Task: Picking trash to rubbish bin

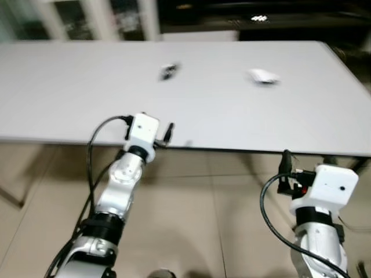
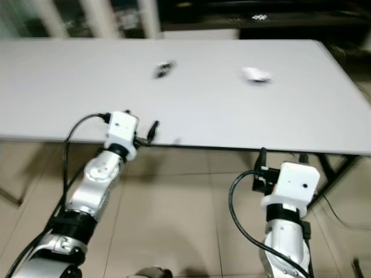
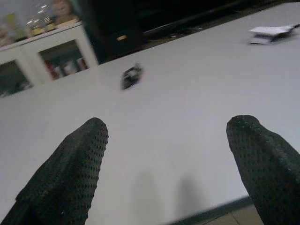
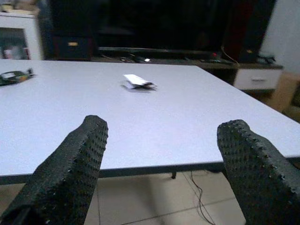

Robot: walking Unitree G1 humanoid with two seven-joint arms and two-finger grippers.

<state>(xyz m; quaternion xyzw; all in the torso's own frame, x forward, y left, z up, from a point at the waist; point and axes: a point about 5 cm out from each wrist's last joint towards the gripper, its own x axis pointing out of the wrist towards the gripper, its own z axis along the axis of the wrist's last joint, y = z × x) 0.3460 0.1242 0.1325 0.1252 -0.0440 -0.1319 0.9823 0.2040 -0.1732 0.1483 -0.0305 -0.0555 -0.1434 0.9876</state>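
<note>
Trash sits on a wide, pale grey rectangular table (image 1: 69,98): two pcs, both well back from the near edge. Small dark crumpled wrapper (image 1: 168,71) lies toward the far edge, roughly mid-width; it's blurred, prob. a foil or plastic packet w/ dark print. White folded paper scrap (image 1: 264,76) lies toward the far right corner, well apart from the wrapper. Neither pc is touched by anything.

Left gripper (image 3: 168,164) is up at the near edge of the table, left of centre, its white wrist block just over the edge. Wrist view shows both black dimpled fingers (image 3: 70,173) spread wide apart w/ bare tabletop between them, nothing held. Dark wrapper lies ahead of it across the surface, well clear of the tips.

Right gripper (image 4: 161,164) is up in front of the near edge, toward the right corner, over beige tiled floor (image 1: 191,208). Its black dimpled fingers (image 4: 70,173) are likewise spread wide, empty. Looking along them, the table's near edge runs between the tips and the white scrap lies far off on the surface.

Black cables loop from each silver arm to its wrist block. Beyond the far edge stand a white glass-door cabinet (image 3: 51,58) w/ small items on top, a dark low unit (image 4: 154,28), and a white drawer unit (image 4: 258,77) past the right corner.
</note>
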